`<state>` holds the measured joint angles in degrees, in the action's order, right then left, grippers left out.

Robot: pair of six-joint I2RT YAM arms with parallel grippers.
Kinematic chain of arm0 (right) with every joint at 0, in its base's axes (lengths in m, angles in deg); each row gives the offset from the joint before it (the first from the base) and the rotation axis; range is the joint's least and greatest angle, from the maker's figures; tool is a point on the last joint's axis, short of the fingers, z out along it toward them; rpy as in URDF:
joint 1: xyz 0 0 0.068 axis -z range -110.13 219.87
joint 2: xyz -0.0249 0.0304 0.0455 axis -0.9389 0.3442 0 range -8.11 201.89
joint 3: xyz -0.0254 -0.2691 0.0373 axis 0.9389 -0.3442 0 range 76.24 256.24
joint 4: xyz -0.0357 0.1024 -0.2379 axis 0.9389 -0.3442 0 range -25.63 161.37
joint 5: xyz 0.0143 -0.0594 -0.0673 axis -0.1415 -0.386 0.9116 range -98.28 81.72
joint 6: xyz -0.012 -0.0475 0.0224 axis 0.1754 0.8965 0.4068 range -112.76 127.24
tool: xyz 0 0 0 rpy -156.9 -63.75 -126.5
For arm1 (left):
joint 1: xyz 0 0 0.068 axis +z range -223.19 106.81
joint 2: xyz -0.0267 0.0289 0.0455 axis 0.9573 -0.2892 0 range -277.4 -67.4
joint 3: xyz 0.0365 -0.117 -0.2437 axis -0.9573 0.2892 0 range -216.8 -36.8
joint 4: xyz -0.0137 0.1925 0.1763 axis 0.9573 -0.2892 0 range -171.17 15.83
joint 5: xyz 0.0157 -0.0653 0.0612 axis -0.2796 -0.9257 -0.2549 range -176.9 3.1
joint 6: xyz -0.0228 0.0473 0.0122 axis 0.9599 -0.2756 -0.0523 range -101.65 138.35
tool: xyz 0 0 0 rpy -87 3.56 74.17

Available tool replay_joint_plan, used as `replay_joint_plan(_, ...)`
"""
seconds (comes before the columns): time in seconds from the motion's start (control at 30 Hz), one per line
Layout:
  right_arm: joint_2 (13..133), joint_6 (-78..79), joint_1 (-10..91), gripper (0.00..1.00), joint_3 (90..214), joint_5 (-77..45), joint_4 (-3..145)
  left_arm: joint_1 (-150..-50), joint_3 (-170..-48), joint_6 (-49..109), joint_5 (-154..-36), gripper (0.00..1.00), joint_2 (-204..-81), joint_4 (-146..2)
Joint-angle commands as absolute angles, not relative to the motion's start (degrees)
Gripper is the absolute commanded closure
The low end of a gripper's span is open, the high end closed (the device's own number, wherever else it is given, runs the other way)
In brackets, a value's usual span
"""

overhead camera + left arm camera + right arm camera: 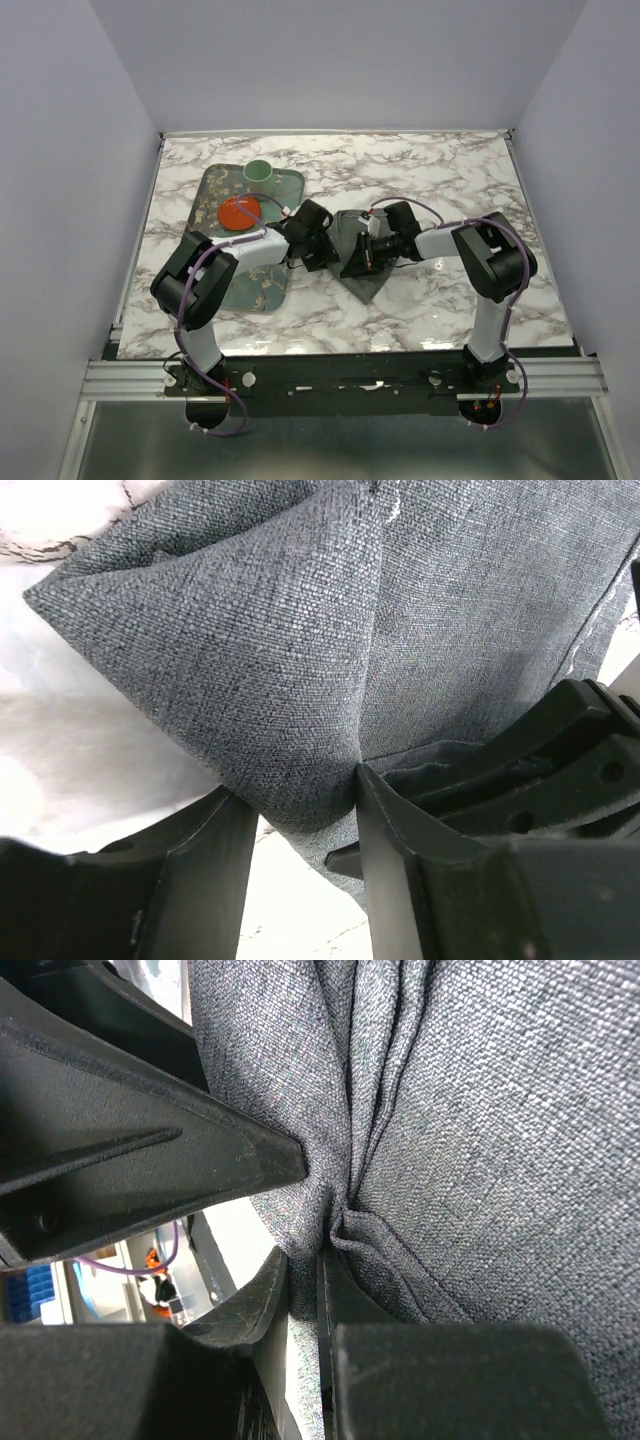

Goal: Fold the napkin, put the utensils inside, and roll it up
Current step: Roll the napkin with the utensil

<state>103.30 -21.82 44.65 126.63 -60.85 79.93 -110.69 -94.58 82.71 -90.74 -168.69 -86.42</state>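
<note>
The dark grey napkin (368, 284) lies bunched in the middle of the marble table, between the two grippers. My left gripper (320, 246) is at its left edge. In the left wrist view its jaws (305, 802) are closing on a rounded fold of the napkin (280, 630) that touches both fingers. My right gripper (361, 258) is on the napkin close beside it. In the right wrist view its jaws (305, 1260) are nearly together, pinching a gathered pleat of the napkin (500, 1160). No gold utensils show in any view.
A green floral tray (252, 290) lies to the left under the left arm, with a red bowl (240, 212) and a pale green cup (259, 172) on it. The two grippers almost touch; each shows black in the other's wrist view.
</note>
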Motion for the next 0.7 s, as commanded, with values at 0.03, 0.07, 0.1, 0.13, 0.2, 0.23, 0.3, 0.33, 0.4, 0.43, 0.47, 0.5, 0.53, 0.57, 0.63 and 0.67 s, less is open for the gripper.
replay_joint_plan(0.03,103.16,-18.78,42.45,1.00,126.07,-51.70,68.82,-110.63,-94.72,80.23,-83.56,0.57,-172.95,-89.64)
replay_joint_plan(0.07,102.98,-18.78,42.01,1.00,126.25,-51.17,68.56,-110.72,-94.81,80.05,-83.21,0.58,-173.21,-89.64)
replay_joint_plan(0.1,102.98,-18.78,41.66,0.99,126.34,-50.91,68.56,-110.63,-94.81,79.88,-82.69,0.60,-173.39,-89.73)
replay_joint_plan(0.13,102.72,-18.78,40.96,1.00,126.34,-50.47,68.56,-110.63,-94.72,79.18,-81.81,0.61,-173.74,-89.73)
replay_joint_plan(0.2,102.19,-18.69,40.34,1.00,126.43,-49.15,68.29,-109.58,-94.29,78.65,-81.10,0.68,-174.01,-89.64)
replay_joint_plan(0.23,101.93,-18.69,39.73,0.99,126.52,-48.80,68.38,-109.14,-94.02,78.03,-81.27,0.71,-174.01,-88.77)
replay_joint_plan(0.3,101.84,-18.52,39.11,0.99,127.13,-48.09,67.86,-108.53,-94.28,77.42,-81.28,0.84,-174.27,-88.76)
replay_joint_plan(0.33,101.92,-18.34,38.58,0.99,127.31,-47.92,67.59,-108.44,-94.72,76.80,-81.19,0.88,-174.53,-89.37)
replay_joint_plan(0.4,101.75,-17.20,38.05,0.99,128.44,-45.90,65.93,-108.35,-95.94,75.66,-81.28,0.97,-174.53,-90.43)
replay_joint_plan(0.43,101.40,-16.76,37.79,0.98,128.89,-45.28,65.14,-108.35,-96.21,75.57,-81.45,1.00,-174.27,-91.39)
replay_joint_plan(0.47,101.22,-15.97,37.70,0.97,129.24,-43.89,63.82,-108.43,-96.48,75.48,-81.97,1.00,-174.36,-91.92)
replay_joint_plan(0.5,100.96,-15.44,37.52,0.95,130.02,-43.26,63.11,-108.35,-97.18,75.57,-82.41,1.00,-174.27,-92.36)
replay_joint_plan(0.53,100.18,-15.00,37.43,0.93,130.47,-42.73,62.41,-108.35,-97.53,75.57,-82.94,1.00,-174.62,-93.32)
replay_joint_plan(0.57,99.73,-14.13,37.26,0.91,130.91,-42.12,61.80,-108.43,-97.88,75.74,-83.55,1.00,-174.88,-93.68)
replay_joint_plan(0.63,98.94,-12.81,36.91,0.84,132.66,-40.36,59.08,-108.43,-98.24,76.44,-86.01,1.00,-175.50,-93.51)
replay_joint_plan(0.67,97.98,-11.32,36.65,0.81,133.54,-39.31,57.67,-108.43,-98.50,76.36,-86.46,1.00,-175.68,-93.42)
